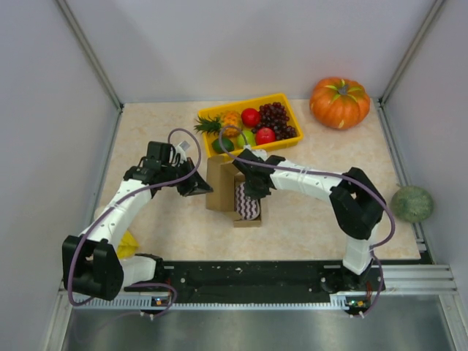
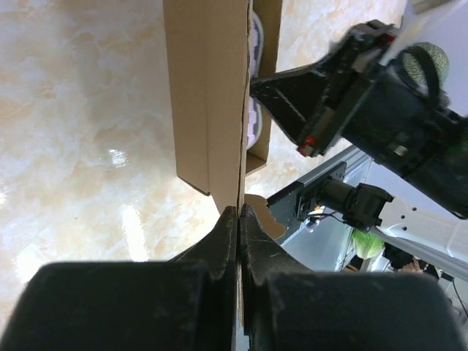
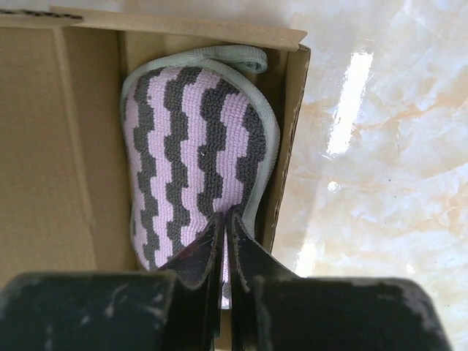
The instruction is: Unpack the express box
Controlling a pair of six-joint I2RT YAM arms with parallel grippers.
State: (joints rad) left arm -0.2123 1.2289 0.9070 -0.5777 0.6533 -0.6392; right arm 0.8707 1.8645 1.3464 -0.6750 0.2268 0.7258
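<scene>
Top external view: shows the express box [image 1: 219,189] in the middle of the table [image 1: 307,212], just in front of the yellow tray [image 1: 281,99] of fruit, already opened, with one flap raised on its left side. Places the left gripper [image 1: 199,183] at that flap and the right gripper [image 1: 252,191] reaching down into the open box from the other side.

Left wrist view: confirms fingers pressed together on the thin cardboard edge of the flap, holding it up and out of the way.

Right wrist view: looks straight into the box; reveals a striped pad [image 3: 197,146], purple and grey with a grey border and loop, lying flat near the right wall. Catches the right gripper closed at the pad's near edge, pinching it by the look of it.

Counts as done, on this evidence: opening the box, securing the flap, gripping the contents. Leaves lifting the pad clear and setting it down on the table. Cannot tell whether anything else lies beneath the pad.
</scene>
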